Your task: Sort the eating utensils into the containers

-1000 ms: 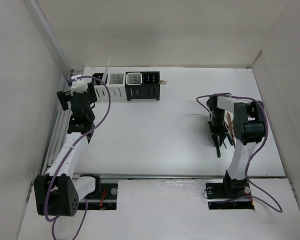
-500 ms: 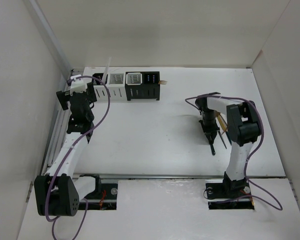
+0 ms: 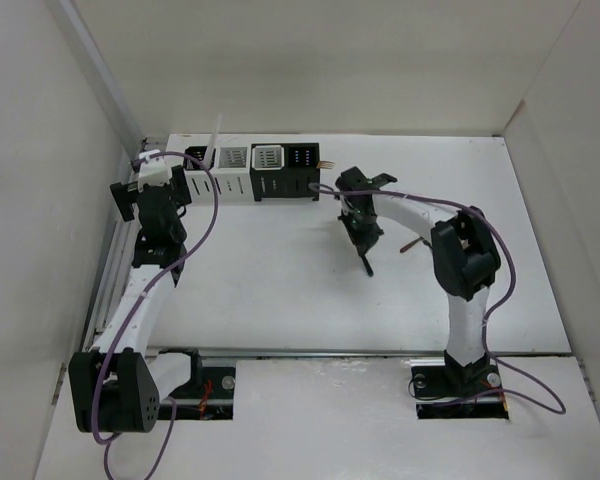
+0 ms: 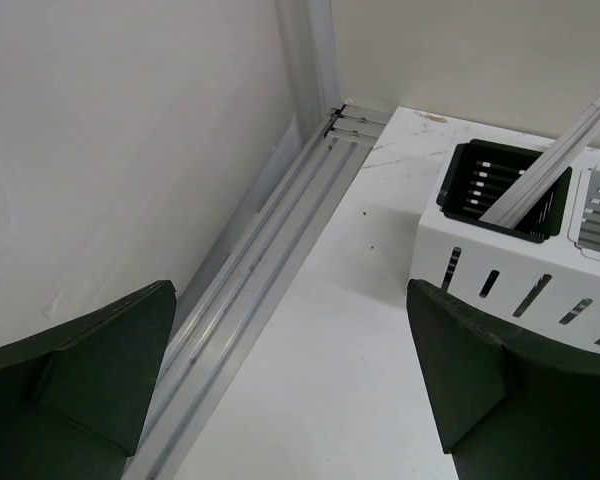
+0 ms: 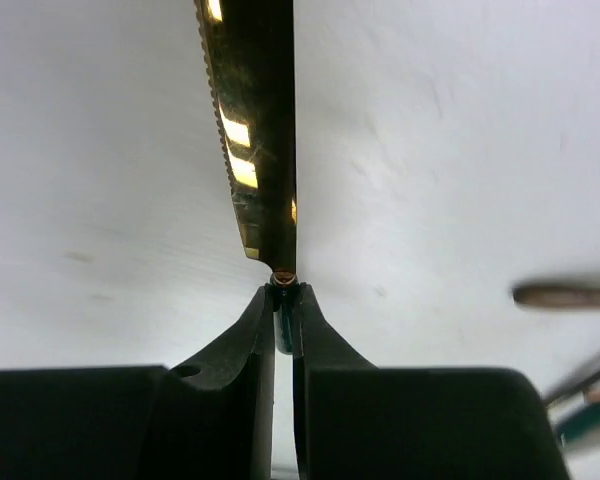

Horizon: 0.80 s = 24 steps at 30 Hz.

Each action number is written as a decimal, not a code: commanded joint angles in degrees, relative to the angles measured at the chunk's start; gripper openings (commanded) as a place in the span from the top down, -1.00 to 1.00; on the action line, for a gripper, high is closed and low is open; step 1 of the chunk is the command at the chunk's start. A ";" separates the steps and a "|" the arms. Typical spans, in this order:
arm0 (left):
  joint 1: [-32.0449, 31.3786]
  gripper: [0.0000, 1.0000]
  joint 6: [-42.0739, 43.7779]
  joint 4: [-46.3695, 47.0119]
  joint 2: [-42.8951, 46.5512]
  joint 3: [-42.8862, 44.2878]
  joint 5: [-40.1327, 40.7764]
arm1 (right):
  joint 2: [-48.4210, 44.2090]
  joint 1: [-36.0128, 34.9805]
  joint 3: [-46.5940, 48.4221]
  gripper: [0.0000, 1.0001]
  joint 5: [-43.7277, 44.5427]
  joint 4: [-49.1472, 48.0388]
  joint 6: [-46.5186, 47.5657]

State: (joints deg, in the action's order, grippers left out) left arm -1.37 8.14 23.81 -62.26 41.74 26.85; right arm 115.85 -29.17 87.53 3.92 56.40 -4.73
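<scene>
While the white worktop point(image 3: 280, 300) fills the floor of a pale-walled enclosure, two arms reach out over it from their bases at 6 o'clock. The left arm point(image 3: 145, 280) stretches toward 10 o'clock beside an aluminium rail point(image 4: 270, 290) that runs along the worktop's 9 o'clock edge. The right arm point(image 3: 460, 270) bends back toward the centre.

A row of four slotted caddies point(image 3: 250, 172) stands at 11 o'clock, touching side to side. From 9 toward 3 o'clock it holds two white ones, then two black ones.

The left end effector point(image 4: 290, 400) hovers just at the 9 o'clock end of that row with its fingers point(image 4: 80, 380) spread wide and nothing between them. The right end effector point(image 3: 363, 238) sits a little past the worktop's centre toward 1 o'clock, below the last black caddy point(image 3: 302, 172) and apart from it. Its fingers point(image 5: 255, 330) are pinched together on a gold serrated knife point(image 5: 260, 130), gripping it at the dark end where blade meets handle. From above, the knife's handle points toward 6 o'clock.

A thin pale stick point(image 4: 560, 150) leans in the first white caddy point(image 4: 500, 270), tilted toward 12 o'clock. Gold tips point(image 3: 326, 163) poke out at the 3 o'clock side of the last black caddy. One slim brown utensil point(image 3: 412, 243) lies on the worktop at 3 o'clock from the right end effector, too small to identify.
</scene>
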 commanded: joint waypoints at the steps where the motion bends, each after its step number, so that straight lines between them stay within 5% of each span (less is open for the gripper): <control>1: 0.22 -1.00 0.38 0.63 2.23 2.39 0.66 | -3.26 0.51 6.41 1.00 -3.84 -8.93 0.25; 13: 0.22 -1.00 -0.14 -1.66 1.62 2.91 0.04 | -12.76 0.52 18.99 1.00 2.40 -34.31 -5.63; 17: 0.22 -1.00 0.47 -1.66 0.39 4.31 0.04 | -8.11 -0.80 24.26 1.00 5.21 -47.33 -6.25; 24: 0.22 -1.00 0.47 -2.81 -1.99 6.42 0.04 | 6.66 -2.38 41.13 1.00 8.03 -49.37 -6.25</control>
State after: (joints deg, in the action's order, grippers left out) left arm -1.37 8.19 20.10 -64.01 44.91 26.92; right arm 117.71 -30.46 125.05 9.82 10.70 -10.35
